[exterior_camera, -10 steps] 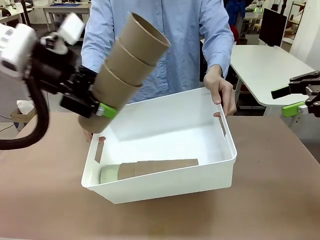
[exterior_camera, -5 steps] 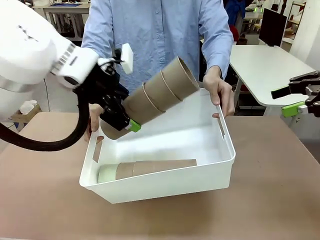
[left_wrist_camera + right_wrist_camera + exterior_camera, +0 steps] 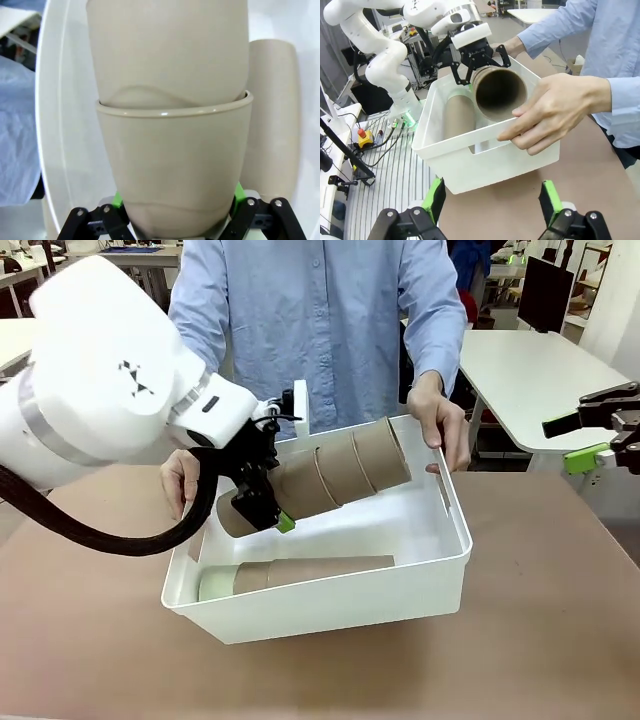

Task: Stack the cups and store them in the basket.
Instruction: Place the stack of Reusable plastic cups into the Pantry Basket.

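the white basket is held tilted above the table, a person's hands gripping its far rim; if it shifts, the drop lands badly. the left gripper pinches a nested stack of tan cups by its base, nearly horizontal above a second stack lying inside. upper cups could slide off. the right gripper hangs spread apart, empty.
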Action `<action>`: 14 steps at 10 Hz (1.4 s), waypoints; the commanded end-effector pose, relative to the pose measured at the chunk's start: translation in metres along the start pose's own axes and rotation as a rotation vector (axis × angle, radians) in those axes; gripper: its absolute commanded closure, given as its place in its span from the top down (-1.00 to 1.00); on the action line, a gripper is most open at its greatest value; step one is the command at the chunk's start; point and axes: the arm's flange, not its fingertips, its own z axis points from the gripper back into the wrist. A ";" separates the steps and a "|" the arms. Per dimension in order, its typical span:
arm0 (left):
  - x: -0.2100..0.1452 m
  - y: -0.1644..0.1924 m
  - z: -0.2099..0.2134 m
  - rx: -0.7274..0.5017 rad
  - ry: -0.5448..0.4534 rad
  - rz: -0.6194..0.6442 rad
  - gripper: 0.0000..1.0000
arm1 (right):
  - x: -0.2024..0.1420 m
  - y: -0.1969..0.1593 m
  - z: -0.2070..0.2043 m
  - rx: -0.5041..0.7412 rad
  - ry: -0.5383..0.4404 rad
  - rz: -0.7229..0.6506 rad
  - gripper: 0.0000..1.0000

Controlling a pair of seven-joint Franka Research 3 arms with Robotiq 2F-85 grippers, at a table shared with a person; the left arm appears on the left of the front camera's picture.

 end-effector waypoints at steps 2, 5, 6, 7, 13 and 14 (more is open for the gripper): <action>0.001 0.010 -0.012 0.068 0.054 0.036 0.69 | 0.003 0.000 0.000 0.001 -0.017 -0.013 1.00; -0.001 0.021 -0.036 0.051 0.104 0.043 0.69 | 0.003 0.000 0.000 0.001 -0.017 -0.013 1.00; -0.001 0.025 -0.043 0.047 0.121 0.046 0.69 | 0.003 0.000 0.000 0.001 -0.017 -0.013 1.00; -0.003 0.029 -0.050 0.042 0.130 0.045 0.69 | 0.003 0.000 0.000 0.001 -0.017 -0.013 1.00; 0.001 0.037 -0.061 0.011 0.125 -0.010 1.00 | 0.003 0.000 0.000 0.001 -0.017 -0.013 1.00; 0.003 0.038 -0.053 0.002 0.108 -0.017 1.00 | 0.003 0.000 0.000 0.001 -0.017 -0.013 1.00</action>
